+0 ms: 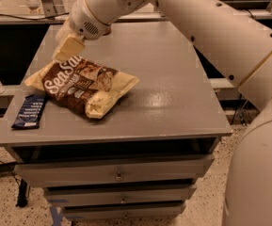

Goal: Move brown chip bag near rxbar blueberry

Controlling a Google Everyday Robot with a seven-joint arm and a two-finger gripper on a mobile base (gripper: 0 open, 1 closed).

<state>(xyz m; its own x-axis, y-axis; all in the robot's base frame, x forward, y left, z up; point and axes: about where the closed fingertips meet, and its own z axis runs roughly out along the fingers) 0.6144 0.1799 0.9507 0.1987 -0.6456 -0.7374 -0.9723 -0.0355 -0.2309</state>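
The brown chip bag (81,86) lies on the left part of the grey table (173,79), with its "Sea Salt" lettering facing up. Its left end is close to the rxbar blueberry (29,111), a small dark blue wrapper lying flat by the table's front left corner. A narrow gap shows between the two. My gripper (68,47) hangs at the bag's far upper edge, touching it or just above it. The white arm reaches in from the upper right.
The table stands on a cabinet with several drawers (119,175) below its front edge. A dark shelf and a rail run behind the table. My arm's large white links (248,79) fill the right side of the view.
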